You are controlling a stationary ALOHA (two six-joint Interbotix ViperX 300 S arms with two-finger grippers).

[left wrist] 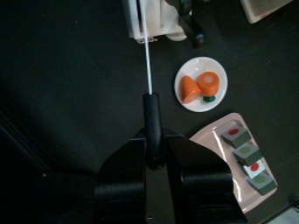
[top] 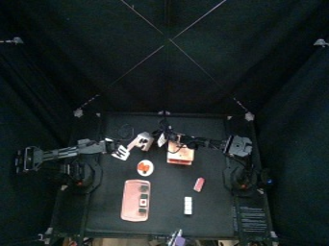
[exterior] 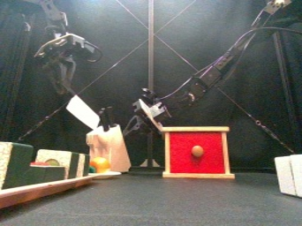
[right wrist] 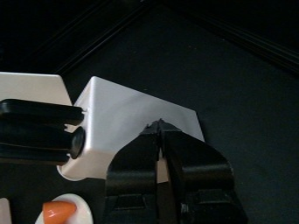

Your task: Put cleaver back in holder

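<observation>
While the left gripper (left wrist: 152, 149) clamped the cleaver (left wrist: 149, 79) by its dark handle (blade edge-on, tip reaching the holder (exterior: 109, 147)), the right gripper (right wrist: 158, 140) beyond held its shut fingertips against the holder's side, so only seating the blade seemingly remained.

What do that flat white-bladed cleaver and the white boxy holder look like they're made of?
The flat white-bladed cleaver: probably painted wood or plastic, not steel; the blade is matte white with no gleam, the handle dark. The white boxy holder: likely painted wood or plastic too, judging by its plain, opaque, matte faces and crisp edges. No grain shows, so which one stays open.
</observation>
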